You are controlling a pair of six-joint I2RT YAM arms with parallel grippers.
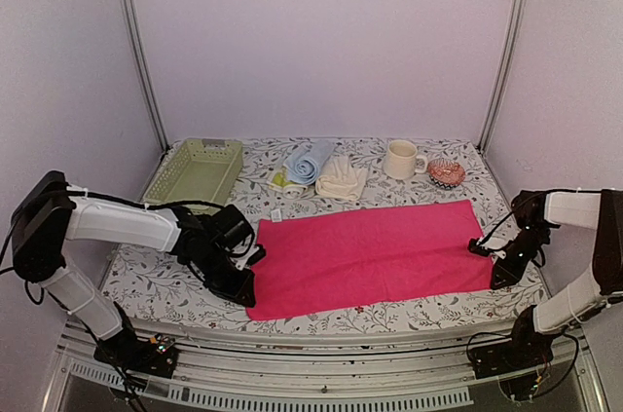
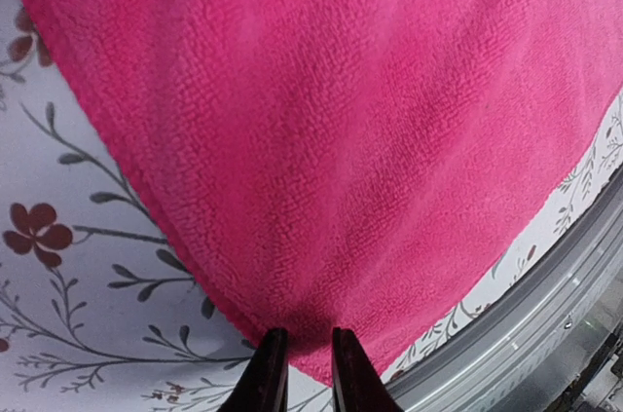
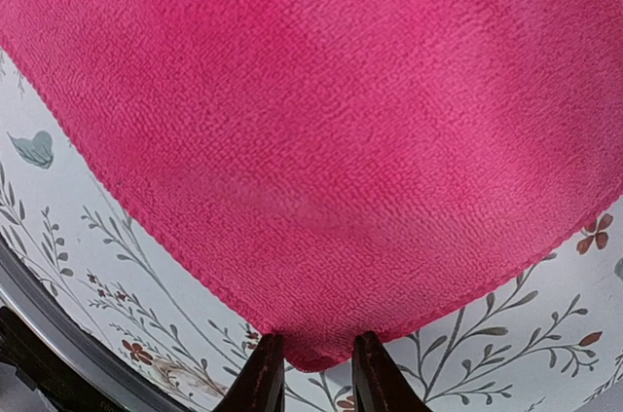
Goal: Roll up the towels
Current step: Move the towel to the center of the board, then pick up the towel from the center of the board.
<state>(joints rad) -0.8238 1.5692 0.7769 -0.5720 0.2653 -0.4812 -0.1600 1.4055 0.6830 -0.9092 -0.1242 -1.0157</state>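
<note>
The left fingers point(image 1: 247, 295) stand nearly together with the near-left corner of the pink towel point(image 2: 370, 139) pinched between them. In the left wrist view the cloth narrows to a point that runs down into the slim gap between the two dark tips. The right fingers point(image 1: 499, 274) are a little wider apart and grip the near-right corner of the same towel. In the right wrist view the hemmed corner fills the space between them.

Both corners are held low, close to the desk point(image 1: 175, 285), which is covered in a pale sheet printed with small flowers and twigs. The pink towel lies spread out flat as a wide rectangle across the middle of the desk, its long side running left to right. Its near edge lies close to the metal rail point(image 1: 321, 358) at the front of the desk.

Behind it, toward the back wall, a blue towel point(image 1: 310, 161) lies already rolled. A cream towel point(image 1: 341, 178) sits bunched just to the right of the blue one, touching it. A bit of the yellow-green towel point(image 1: 281, 180) shows at the blue one's left. A pale green basket point(image 1: 200, 170) sits in the back-left corner. A cream mug point(image 1: 401, 159) stands to the right of the cream towel, its handle turned to the right.
</note>
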